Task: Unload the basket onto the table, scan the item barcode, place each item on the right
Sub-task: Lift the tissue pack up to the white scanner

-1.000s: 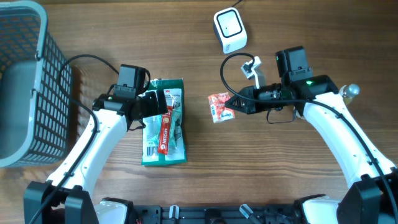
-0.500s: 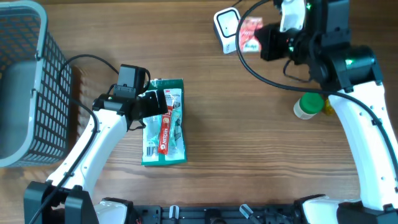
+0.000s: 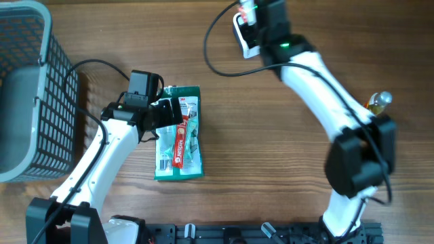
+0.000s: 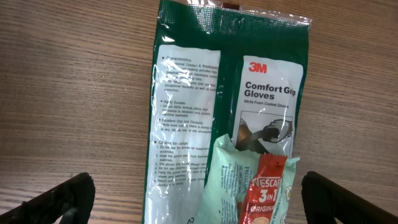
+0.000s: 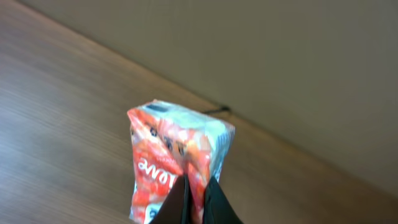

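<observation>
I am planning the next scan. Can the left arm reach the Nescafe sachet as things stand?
Probably yes. The left gripper is open just above the Nescafe sachet, which lies uncovered, topmost on the green glove pack.

White arms (image 3: 102, 156), black fingers (image 5: 219, 208) and cables (image 3: 95, 62) (a few green lights (image 3: 285, 46))

Overhead looks straight down on the table (image 3: 258, 149), left wrist close above the glove pack (image 4: 186, 124) it also shows, right wrist slanting across the table.
</observation>
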Robot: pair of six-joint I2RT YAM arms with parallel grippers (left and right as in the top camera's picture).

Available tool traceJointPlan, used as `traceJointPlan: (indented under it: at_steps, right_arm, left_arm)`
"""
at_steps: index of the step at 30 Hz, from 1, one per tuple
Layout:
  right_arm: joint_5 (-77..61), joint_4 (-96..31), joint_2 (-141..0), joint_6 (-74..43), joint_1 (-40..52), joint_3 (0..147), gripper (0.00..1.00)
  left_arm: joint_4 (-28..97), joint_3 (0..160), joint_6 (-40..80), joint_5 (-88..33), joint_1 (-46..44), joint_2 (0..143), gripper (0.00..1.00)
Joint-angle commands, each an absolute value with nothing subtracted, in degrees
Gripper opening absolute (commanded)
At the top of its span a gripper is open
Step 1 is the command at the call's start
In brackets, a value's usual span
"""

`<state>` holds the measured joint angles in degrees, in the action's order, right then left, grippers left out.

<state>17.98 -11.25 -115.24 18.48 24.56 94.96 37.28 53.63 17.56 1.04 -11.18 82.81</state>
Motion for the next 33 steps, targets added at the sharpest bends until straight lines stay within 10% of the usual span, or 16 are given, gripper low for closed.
traceJointPlan:
  at_steps: [1,33]
  right_arm:
    - [33.5,-2.0,-121.2,33.8,27.7,95.2,0.04]
    - [39.4,6.4,-130.6,37.1,26.6,95.2,0.04]
  left_arm:
    - [37.3,54.5,18.3,1.6,-11.1,81.9,1.0]
    - [37.3,54.5,18.3,1.6,-11.1,81.9,1.0]
